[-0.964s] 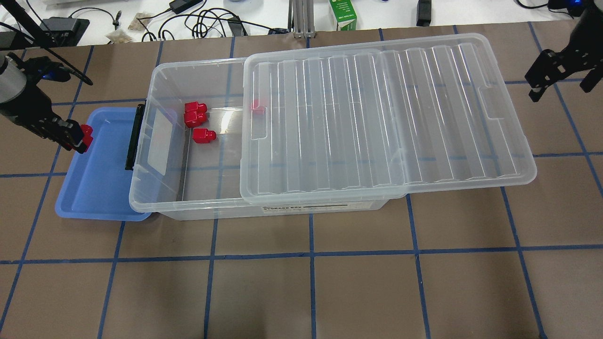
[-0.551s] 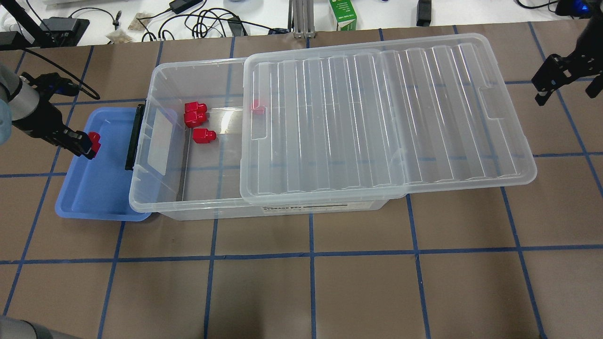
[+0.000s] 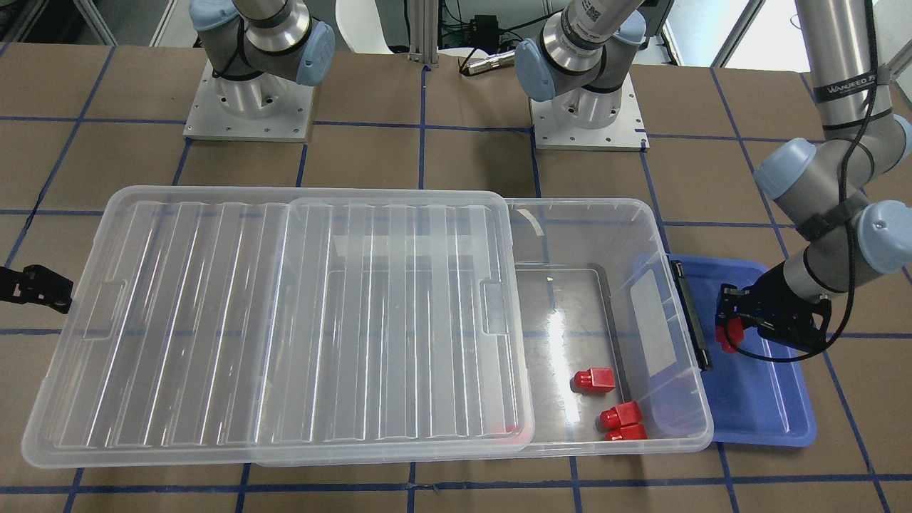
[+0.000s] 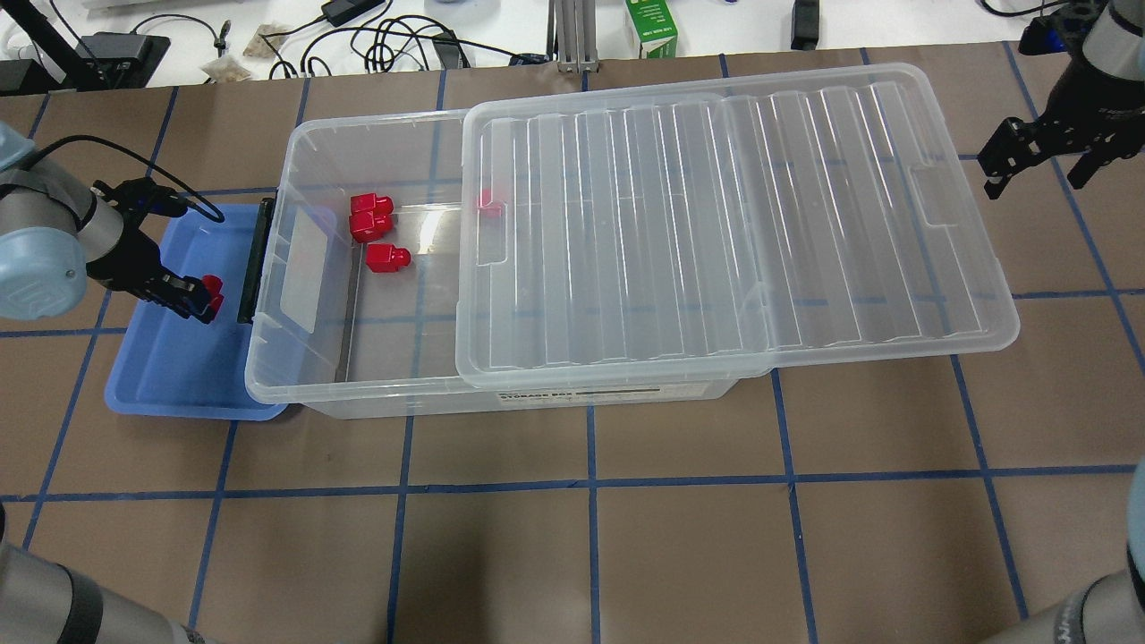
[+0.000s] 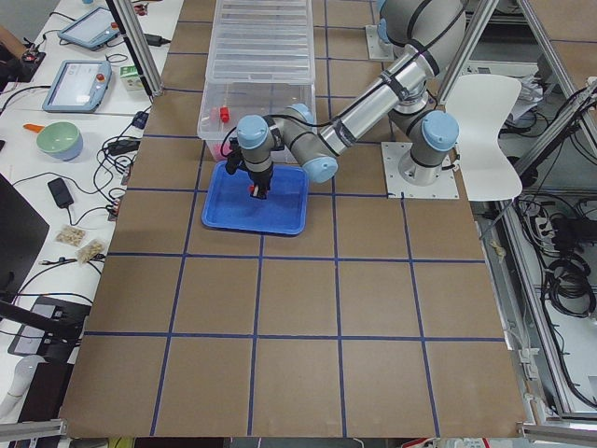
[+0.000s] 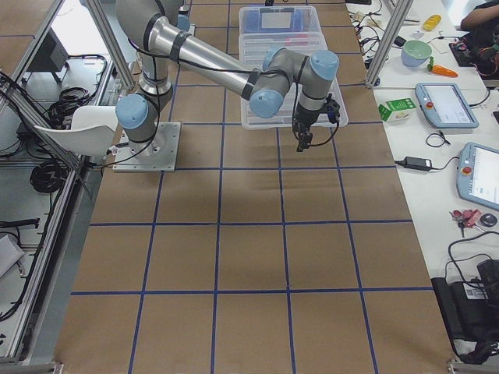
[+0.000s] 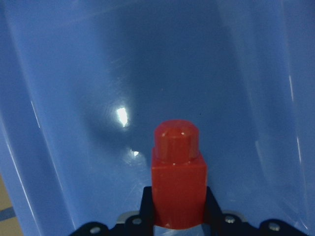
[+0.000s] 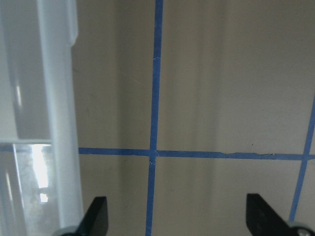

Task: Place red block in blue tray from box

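Observation:
My left gripper [image 4: 201,300] is shut on a red block [image 4: 212,286] and holds it over the blue tray [image 4: 170,376], close to the tray floor; the left wrist view shows the block [image 7: 177,179] nub-forward between the jaws above the blue floor [image 7: 147,73]. It also shows in the front view [image 3: 727,335]. The clear box [image 4: 295,358] lies beside the tray, its lid [image 4: 716,224] slid to the right, with three red blocks [image 4: 374,228] in the open end and one more under the lid edge [image 4: 487,200]. My right gripper [image 4: 1033,165] is open and empty past the lid's right end.
The box's black latch [image 4: 253,259] faces the tray, right next to my left gripper. A green carton [image 4: 650,29] and cables [image 4: 385,40] lie behind the table's far edge. The brown table has blue tape lines [image 8: 152,152].
My left gripper has lowered the red block over the tray, up near the box's latch. My right gripper has shifted slightly near the lid's right end.

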{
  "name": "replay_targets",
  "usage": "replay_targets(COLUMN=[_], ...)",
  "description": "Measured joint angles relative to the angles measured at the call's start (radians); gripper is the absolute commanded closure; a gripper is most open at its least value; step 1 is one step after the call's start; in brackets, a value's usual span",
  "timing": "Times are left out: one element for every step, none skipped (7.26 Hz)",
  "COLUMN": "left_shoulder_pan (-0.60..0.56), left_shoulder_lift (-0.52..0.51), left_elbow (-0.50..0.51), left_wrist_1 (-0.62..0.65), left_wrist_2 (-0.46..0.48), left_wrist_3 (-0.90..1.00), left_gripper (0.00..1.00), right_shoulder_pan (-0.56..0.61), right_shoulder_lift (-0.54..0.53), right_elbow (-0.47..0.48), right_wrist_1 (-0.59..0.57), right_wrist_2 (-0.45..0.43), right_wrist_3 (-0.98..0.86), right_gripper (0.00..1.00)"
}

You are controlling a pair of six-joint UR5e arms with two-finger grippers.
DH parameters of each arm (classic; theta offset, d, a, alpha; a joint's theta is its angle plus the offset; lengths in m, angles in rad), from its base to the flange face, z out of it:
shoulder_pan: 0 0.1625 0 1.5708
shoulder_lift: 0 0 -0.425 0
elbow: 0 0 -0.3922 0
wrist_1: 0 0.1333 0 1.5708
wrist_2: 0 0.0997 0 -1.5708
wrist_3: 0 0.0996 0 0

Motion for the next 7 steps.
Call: replay_targets(left_shoulder_pan=[0.0, 0.0, -0.001, -0.005, -0.014, -0.027, -0.047], left_shoulder_lift=[-0.017, -0.024, -0.017, 0.0, 0.029, 0.068, 0.113], left_elbow=[0.003, 0.008, 0.012, 0.015, 0.024, 0.045, 0.074], left_wrist_1=[0.031, 0.052, 0.055, 0.038, -0.012, -0.092, -0.183], left_wrist_2=[0.002, 0.005, 0.007, 0.009, 0.01, 0.011, 0.011], left_wrist_3=[0.003, 0.003, 0.003, 0.0, -0.015, -0.047, -0.089], left_gripper=[0.19, 0.19, 0.19, 0.19, 0.19, 0.19, 0.19], right_shoulder_pan=[0.006, 0.009, 0.01, 0.013, 0.021, 0.04, 0.066], right_shoulder_lift=[0.001, 0.002, 0.002, 0.001, 0.001, 0.0, 0.0], right_elbow=[0.0, 0.0, 0.0, 0.0, 0.0, 0.0, 0.0], right_wrist_1=[-0.001, -0.001, -0.001, -0.001, -0.001, -0.001, -0.001], right_wrist_2=[0.005, 0.008, 0.009, 0.01, 0.012, 0.012, 0.012], right_wrist_3=[0.001, 0.001, 0.0, 0.0, 0.002, 0.021, 0.062], right_gripper=[0.0, 0.0, 0.0, 0.0, 0.0, 0.0, 0.0])
